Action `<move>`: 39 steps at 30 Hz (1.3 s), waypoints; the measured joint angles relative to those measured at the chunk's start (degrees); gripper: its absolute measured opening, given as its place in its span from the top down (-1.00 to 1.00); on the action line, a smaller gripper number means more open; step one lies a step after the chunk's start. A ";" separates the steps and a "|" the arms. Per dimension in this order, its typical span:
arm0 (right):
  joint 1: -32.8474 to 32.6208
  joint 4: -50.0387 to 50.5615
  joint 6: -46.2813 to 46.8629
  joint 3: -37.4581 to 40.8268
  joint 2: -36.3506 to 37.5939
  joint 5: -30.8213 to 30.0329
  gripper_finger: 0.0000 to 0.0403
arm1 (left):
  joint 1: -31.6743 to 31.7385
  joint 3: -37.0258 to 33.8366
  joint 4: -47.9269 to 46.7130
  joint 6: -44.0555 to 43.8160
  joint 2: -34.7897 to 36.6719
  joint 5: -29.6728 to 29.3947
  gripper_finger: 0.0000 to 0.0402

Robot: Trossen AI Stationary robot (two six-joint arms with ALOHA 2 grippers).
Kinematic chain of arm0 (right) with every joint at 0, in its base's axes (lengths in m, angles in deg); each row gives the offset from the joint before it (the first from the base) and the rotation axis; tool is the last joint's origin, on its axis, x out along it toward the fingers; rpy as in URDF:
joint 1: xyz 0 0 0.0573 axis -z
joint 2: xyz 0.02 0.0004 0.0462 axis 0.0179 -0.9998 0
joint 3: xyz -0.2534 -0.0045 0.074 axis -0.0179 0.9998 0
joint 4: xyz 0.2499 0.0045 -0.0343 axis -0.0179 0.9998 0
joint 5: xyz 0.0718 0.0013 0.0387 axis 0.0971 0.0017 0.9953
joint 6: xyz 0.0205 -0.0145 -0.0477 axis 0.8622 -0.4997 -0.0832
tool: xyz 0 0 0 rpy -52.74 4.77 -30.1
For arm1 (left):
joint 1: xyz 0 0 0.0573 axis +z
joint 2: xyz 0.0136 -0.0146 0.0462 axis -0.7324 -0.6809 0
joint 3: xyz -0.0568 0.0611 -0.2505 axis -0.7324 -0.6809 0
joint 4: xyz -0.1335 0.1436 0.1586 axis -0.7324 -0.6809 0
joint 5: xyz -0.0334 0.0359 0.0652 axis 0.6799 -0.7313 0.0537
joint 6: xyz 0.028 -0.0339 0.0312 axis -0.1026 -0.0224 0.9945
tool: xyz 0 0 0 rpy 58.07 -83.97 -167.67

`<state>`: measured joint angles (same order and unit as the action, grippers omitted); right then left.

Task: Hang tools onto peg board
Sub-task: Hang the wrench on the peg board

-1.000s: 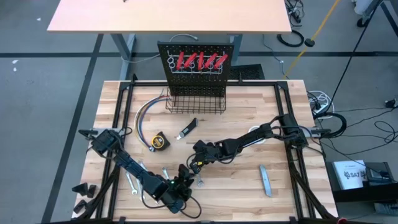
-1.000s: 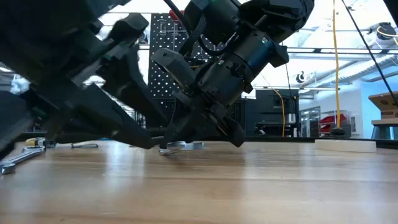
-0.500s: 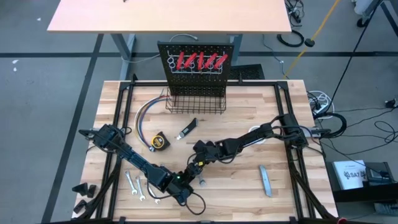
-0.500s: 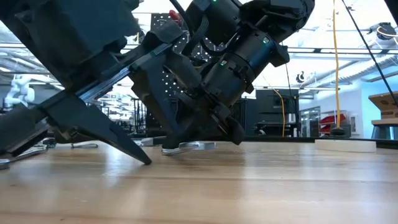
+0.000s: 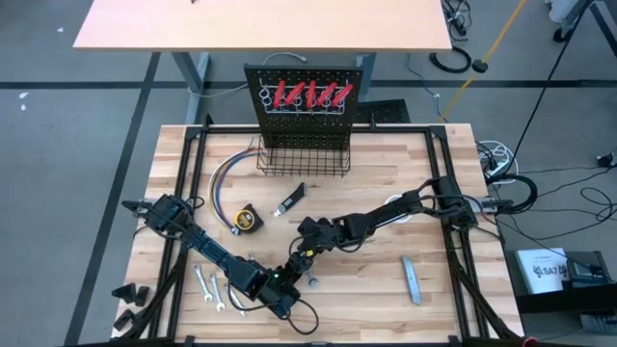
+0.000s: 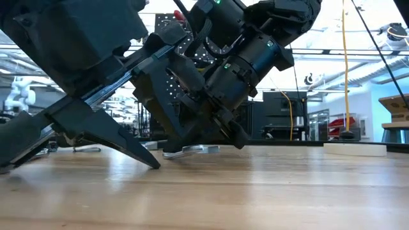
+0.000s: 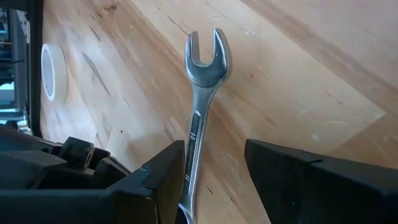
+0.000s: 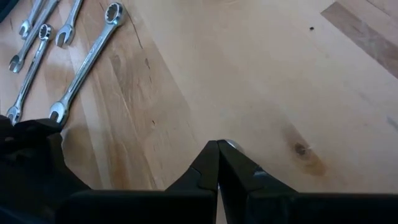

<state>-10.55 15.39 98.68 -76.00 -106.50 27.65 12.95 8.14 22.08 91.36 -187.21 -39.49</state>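
A silver open-end steel wrench (image 7: 200, 118) lies flat on the pale butcher-block wooden surface (image 5: 386, 164), its forked head pointing away from the left hand (image 7: 214, 180). That hand's fingers are spread, one on each side of the wrench's shank, not pinching it. In the high view the left hand (image 5: 286, 292) sits at about 6 o'clock on the surface, and the right hand (image 5: 305, 258) is just beyond it, toward the centre, its fingers pressed together with the tips down at the wood. The right wrist view shows five more silver wrenches (image 8: 43, 50) lying together beside that hand.

At 12 o'clock stands the upright black perforated metal peg board (image 5: 308, 101), with five red-handled tools (image 5: 308, 93) hanging in a row and a black wire basket (image 5: 303, 160) at its foot. One yellow tape measure (image 5: 249, 219) and one black-handled knife (image 5: 293, 199) lie near the centre, toward 10 o'clock. One grey metal bar (image 5: 412, 279) lies at 4 o'clock. One white tape roll (image 7: 50, 72) lies beyond the wrench in the left wrist view.
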 joint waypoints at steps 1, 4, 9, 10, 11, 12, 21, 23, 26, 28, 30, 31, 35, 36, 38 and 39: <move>0.00 -0.06 -0.25 0.00 0.00 0.16 1.00 | 0.02 -0.02 0.02 0.54 0.00 0.00 0.12; 0.02 -0.60 -0.64 0.02 -0.03 1.59 1.00 | 0.09 -0.04 -0.20 1.65 0.00 -0.26 0.12; 0.32 -1.60 -1.40 0.09 -0.11 4.54 1.00 | 0.29 -0.13 -0.53 3.58 0.00 -1.10 0.12; 0.33 -1.60 -1.24 0.09 -0.12 4.60 1.00 | 0.31 -0.13 -0.53 3.41 0.00 -1.16 0.12; 0.33 -1.62 -0.71 0.09 -0.12 4.52 1.00 | 0.31 -0.13 -0.63 3.04 0.00 -1.22 0.12; 0.33 -1.62 0.22 0.09 -0.12 4.24 1.00 | 0.31 -0.13 -0.89 2.19 0.00 -1.30 0.12; -0.15 -1.65 5.96 0.09 -0.17 -3.80 1.00 | -1.62 -0.35 3.02 -3.99 -0.07 -2.40 0.12; -0.07 -1.62 6.16 0.09 -0.17 -3.28 1.00 | -2.13 -0.37 4.40 -3.12 -0.07 -2.34 0.12; -0.11 -1.64 6.75 0.09 -0.17 -3.45 1.00 | -2.39 -0.37 4.69 -3.64 -0.07 -2.30 0.12; -0.09 -1.64 6.85 0.09 -0.17 -3.56 1.00 | -2.56 -0.33 5.29 -4.84 -0.11 -2.34 0.12; -0.03 -1.64 6.80 0.09 -0.17 -3.72 1.00 | -2.90 -0.33 5.96 -4.66 -0.11 -2.12 0.12; 0.01 -1.64 6.65 0.09 -0.17 -3.78 1.00 | -3.15 -0.37 6.80 -4.65 -0.11 -2.09 0.12; 0.39 -2.00 8.76 0.05 -0.19 -3.37 1.00 | -4.92 -0.24 11.20 -2.28 -0.31 0.62 0.12; 0.38 -2.03 8.75 0.04 -0.22 -3.64 1.00 | -5.18 -0.26 11.15 -0.93 -0.28 1.68 0.12; 0.35 -2.05 8.52 0.04 -0.22 -3.97 1.00 | -5.75 -0.26 11.76 0.85 -0.28 2.65 0.12; 0.37 -2.05 8.38 0.04 -0.22 -3.92 1.00 | -5.74 -0.24 11.74 1.11 -0.28 2.11 0.12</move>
<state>-10.18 13.34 107.06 -75.96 -106.72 23.73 7.21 7.89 33.82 92.47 -187.50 -37.38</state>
